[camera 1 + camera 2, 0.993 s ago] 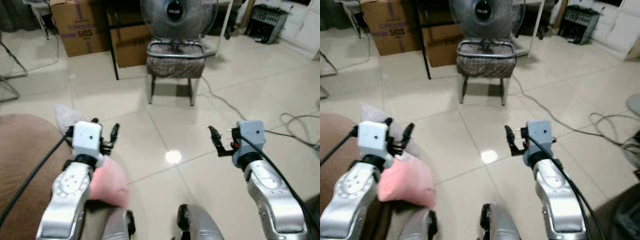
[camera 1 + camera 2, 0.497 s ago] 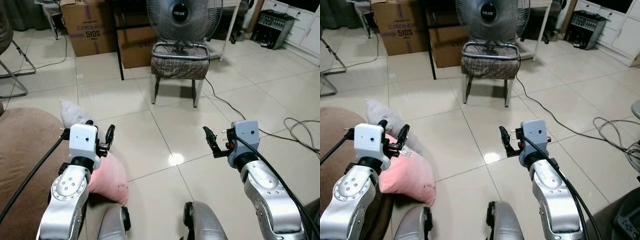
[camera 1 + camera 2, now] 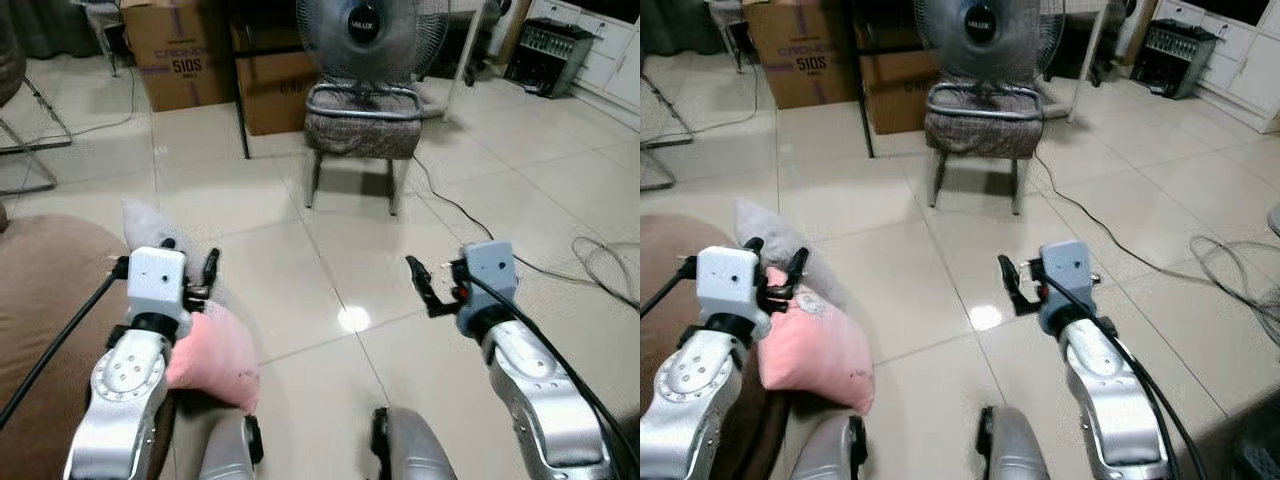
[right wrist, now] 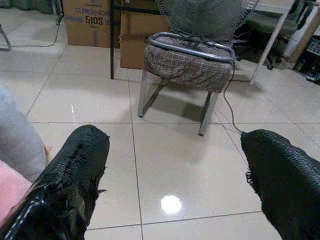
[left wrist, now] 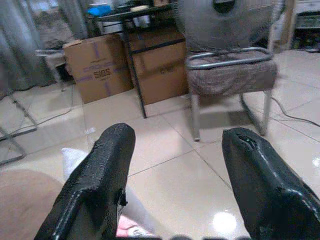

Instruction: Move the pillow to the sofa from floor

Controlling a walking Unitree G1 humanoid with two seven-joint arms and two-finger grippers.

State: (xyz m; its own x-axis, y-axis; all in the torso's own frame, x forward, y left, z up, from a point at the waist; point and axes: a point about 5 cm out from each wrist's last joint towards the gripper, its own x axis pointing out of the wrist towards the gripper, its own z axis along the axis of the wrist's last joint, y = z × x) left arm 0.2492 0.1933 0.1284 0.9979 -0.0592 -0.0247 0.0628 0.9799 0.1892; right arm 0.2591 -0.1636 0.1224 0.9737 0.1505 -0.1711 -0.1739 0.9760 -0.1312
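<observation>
Since half a second ago my left claw (image 3: 190,268) drifted a bit left; both claws gape wide, holding nothing. Pink pillow (image 3: 815,347) sits on the floor (image 3: 280,270) just under it, right claw (image 3: 1012,283) well apart.

A pink pillow (image 3: 815,350) lies against a pale grey one (image 3: 780,245) on glossy cream floor tiles (image 3: 890,200) crossed by thin dark grout lines. The stool (image 3: 982,120) wears brown-and-cream plaid on a silver frame. Cardboard boxes (image 3: 800,60) are tan with purple lettering (and purple tape). The sofa (image 3: 45,300) is dull brown.
</observation>
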